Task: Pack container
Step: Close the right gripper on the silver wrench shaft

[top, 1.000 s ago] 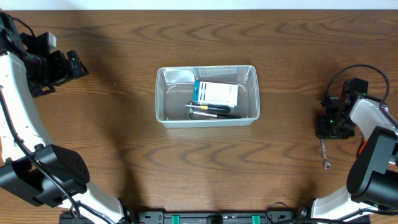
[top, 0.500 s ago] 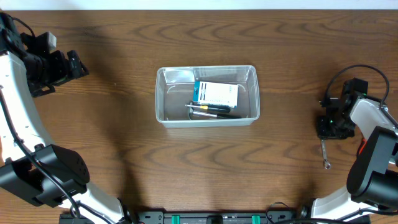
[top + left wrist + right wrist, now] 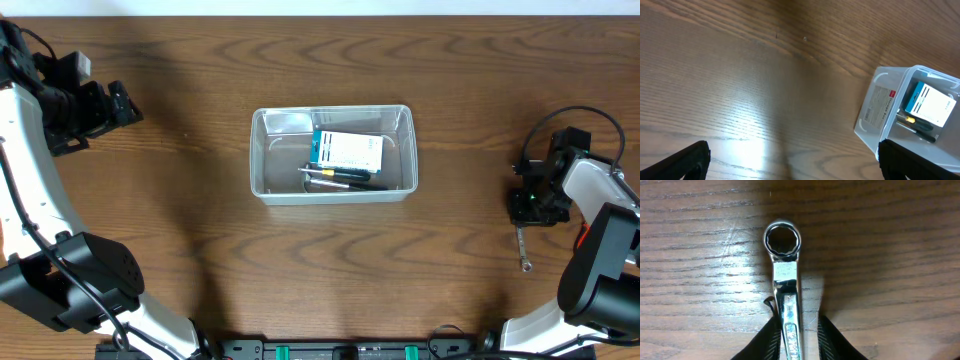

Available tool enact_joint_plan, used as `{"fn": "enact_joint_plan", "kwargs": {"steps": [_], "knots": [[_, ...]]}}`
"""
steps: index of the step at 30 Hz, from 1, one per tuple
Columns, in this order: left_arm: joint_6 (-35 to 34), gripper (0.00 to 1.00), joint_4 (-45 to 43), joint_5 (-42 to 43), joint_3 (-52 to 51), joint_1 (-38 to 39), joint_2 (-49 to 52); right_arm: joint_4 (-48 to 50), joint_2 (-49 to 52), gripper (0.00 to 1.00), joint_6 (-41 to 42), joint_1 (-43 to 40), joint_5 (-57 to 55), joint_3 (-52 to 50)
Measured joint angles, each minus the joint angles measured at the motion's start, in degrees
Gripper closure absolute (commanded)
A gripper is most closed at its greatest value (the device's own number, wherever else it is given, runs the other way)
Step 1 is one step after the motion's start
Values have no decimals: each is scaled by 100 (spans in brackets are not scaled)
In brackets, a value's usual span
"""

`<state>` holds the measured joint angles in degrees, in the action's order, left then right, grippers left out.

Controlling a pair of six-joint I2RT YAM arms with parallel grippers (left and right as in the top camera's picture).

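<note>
The clear plastic container (image 3: 258, 150) stands mid-table and holds a blue-and-white box (image 3: 345, 151) and dark hand tools (image 3: 340, 176). It also shows at the right of the left wrist view (image 3: 867, 125). A shiny ring wrench (image 3: 785, 280) lies flat on the wood at the far right (image 3: 523, 250). My right gripper (image 3: 797, 322) is low over it and straddles its shaft. The left finger touches the shaft and a small gap shows at the right finger. My left gripper (image 3: 802, 165) is wide open and empty, high at the far left (image 3: 120, 103).
A bare wooden table top (image 3: 200, 250) lies around the container. The right arm's cable (image 3: 560, 115) loops above the wrist. The table's back edge runs along the top of the overhead view.
The right wrist has shifted slightly left over the wrench. The left arm, container and wrench have not moved.
</note>
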<state>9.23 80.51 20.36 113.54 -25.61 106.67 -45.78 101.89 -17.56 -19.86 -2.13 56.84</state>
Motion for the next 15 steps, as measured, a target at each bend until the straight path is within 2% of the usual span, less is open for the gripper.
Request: {"fn": "enact_joint_plan", "kwargs": {"steps": [15], "knots": [[0, 2, 0, 0, 0, 0, 2, -4, 0, 81, -7, 0, 4, -2]]}}
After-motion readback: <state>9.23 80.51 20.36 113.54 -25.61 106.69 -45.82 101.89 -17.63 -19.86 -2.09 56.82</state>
